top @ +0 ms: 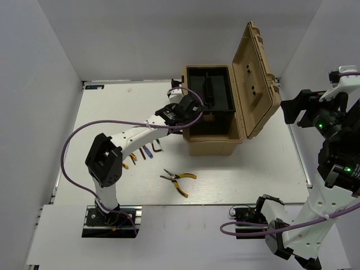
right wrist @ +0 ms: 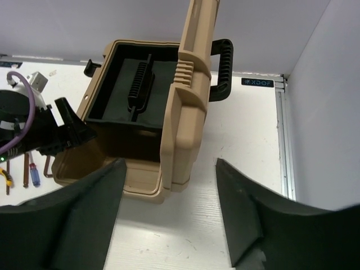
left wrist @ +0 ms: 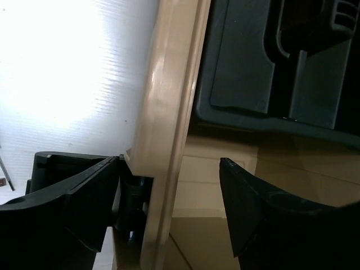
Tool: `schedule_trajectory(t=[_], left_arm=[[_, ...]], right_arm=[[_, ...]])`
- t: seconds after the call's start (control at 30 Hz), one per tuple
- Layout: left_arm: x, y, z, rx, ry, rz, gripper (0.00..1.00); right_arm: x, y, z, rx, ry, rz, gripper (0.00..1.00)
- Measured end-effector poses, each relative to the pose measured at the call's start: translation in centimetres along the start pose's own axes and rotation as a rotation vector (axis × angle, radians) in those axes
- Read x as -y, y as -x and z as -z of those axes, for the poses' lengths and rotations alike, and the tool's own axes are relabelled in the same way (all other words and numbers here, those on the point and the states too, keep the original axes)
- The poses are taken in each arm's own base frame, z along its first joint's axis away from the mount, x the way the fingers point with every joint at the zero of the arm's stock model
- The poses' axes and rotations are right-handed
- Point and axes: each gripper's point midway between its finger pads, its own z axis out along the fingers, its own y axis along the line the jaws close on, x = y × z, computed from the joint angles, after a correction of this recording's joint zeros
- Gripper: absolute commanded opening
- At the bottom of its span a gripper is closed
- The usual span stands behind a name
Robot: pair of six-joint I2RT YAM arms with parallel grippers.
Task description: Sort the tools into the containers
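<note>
Left gripper [left wrist: 169, 163], jaws spread over the toolbox's [top: 211, 145] left wall, has the pliers [top: 179, 181] lying nearward, long axis left-right, seemingly closer to it than to the right gripper [right wrist: 169, 163].

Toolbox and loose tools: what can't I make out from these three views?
- Toolbox interior, top external and right wrist views: the space beneath the black tray is hidden by the tray.
- Small tools, top external view: partly under the left arm and too small to count or name.
- Table, left wrist view: washed out by glare.
</note>
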Motion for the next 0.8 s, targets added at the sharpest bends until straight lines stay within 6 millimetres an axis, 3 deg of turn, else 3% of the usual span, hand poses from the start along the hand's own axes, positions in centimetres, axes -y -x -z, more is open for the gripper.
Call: schedule_trajectory(t=[0.1, 0.2, 0.3, 0.33, 0.37, 0.4, 0.5, 0.67, 0.8], left_arm=[[0.0, 0.1, 0.2, 0.003, -0.008, -0.007, 0.87], [-0.6, 0.5, 0.8, 0.006, -0.007, -0.027, 0.91], [-1.3, 1.1, 2.0, 0.01, -0.003, -0.065, 0.94], [-1.3, 1.5, 2.5, 0.018, -0.008, -0.069, 0.95], [-1.3, 2.1, 3.1, 0.028, -0.017, -0.082, 0.95], [-1.2, 2.7, 3.9, 0.04, -0.03, -0.09, 0.95], [-0.8, 5.0, 6.5, 0.09, -0.079, -0.112, 0.95], [-1.5, 8.6, 11.8, 0.203, -0.16, -0.148, 0.9], [-5.1, 9.4, 15.2, 0.285, -0.175, -0.195, 0.92]], right_arm=[[-0.3, 0.0, 0.0, 0.004, 0.023, 0.015, 0.87], [-1.0, -0.6, 0.0, 0.022, 0.064, 0.047, 0.84], [-2.3, -1.0, 0.3, 0.03, 0.125, 0.052, 0.66], [-2.8, -0.7, 0.4, 0.043, 0.15, 0.053, 0.49], [-3.2, -0.4, 0.4, 0.051, 0.174, 0.043, 0.4], [-3.6, 0.0, 0.3, 0.057, 0.199, 0.03, 0.25], [-4.6, 0.8, -0.4, 0.067, 0.293, -0.029, 0.08], [-5.7, 2.2, -1.8, 0.074, 0.424, -0.153, 0.04], [-5.7, 4.1, -3.0, 0.078, 0.484, -0.217, 0.03]])
